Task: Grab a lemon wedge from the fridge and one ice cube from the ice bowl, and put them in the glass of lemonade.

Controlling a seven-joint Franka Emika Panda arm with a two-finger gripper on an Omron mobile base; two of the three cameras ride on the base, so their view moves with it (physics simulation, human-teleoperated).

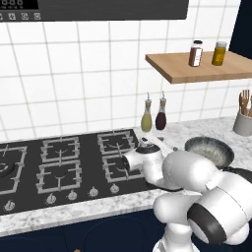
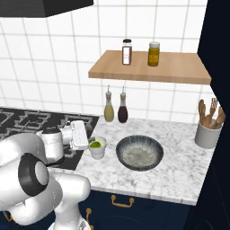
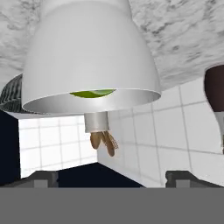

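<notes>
The glass of lemonade (image 2: 98,150) stands on the marble counter just right of the hob. A yellow-green lemon wedge (image 2: 95,144) lies inside it. My gripper (image 2: 89,137) hovers close to the glass's left side, open, with nothing between its fingers. In the hand view, which is rolled upside down, the glass (image 3: 89,57) looms just beyond the gripper (image 3: 111,178), and the lemon wedge (image 3: 92,93) shows at its rim. The ice bowl (image 2: 139,152) sits right of the glass, also seen as the ice bowl (image 1: 209,150); I cannot make out an ice cube in it. The fridge is out of view.
Two spouted bottles (image 2: 116,108) stand at the wall behind the glass. A grey utensil jar (image 2: 207,132) is at the far right. A wooden shelf (image 2: 148,67) with two jars hangs above. The black hob (image 1: 64,165) lies to the left.
</notes>
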